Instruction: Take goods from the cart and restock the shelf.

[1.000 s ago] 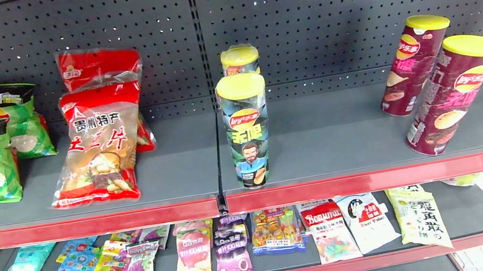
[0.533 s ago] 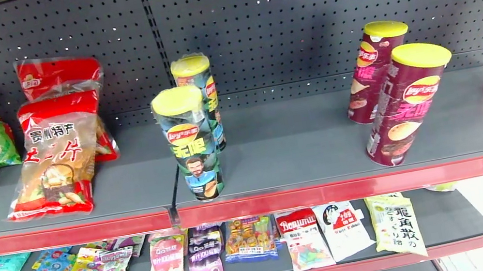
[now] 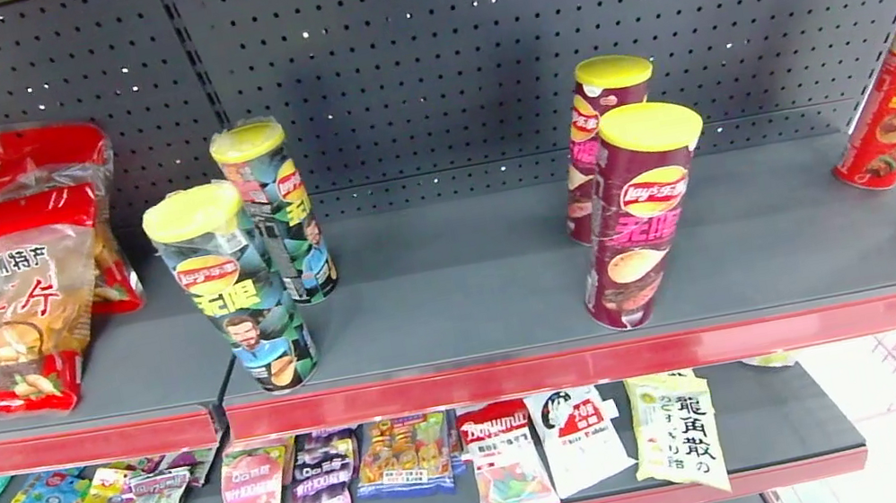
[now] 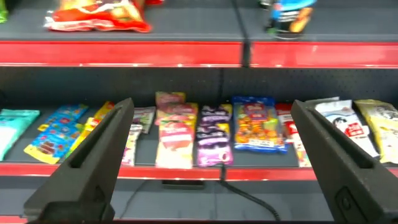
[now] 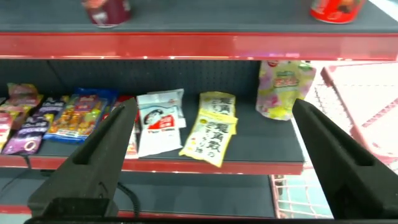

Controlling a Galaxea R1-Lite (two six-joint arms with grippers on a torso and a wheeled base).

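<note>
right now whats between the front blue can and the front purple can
Nothing: in the head view, bare grey shelf runs from the blue can to the purple can.

Grey shelf [image 3: 463, 285] — upright yellow-lidded chip cans [image 3: 641, 210]

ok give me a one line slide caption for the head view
Upper shelf with red snack bags, two teal cans, two purple cans and two red cans; sachets line the lower shelf
</note>
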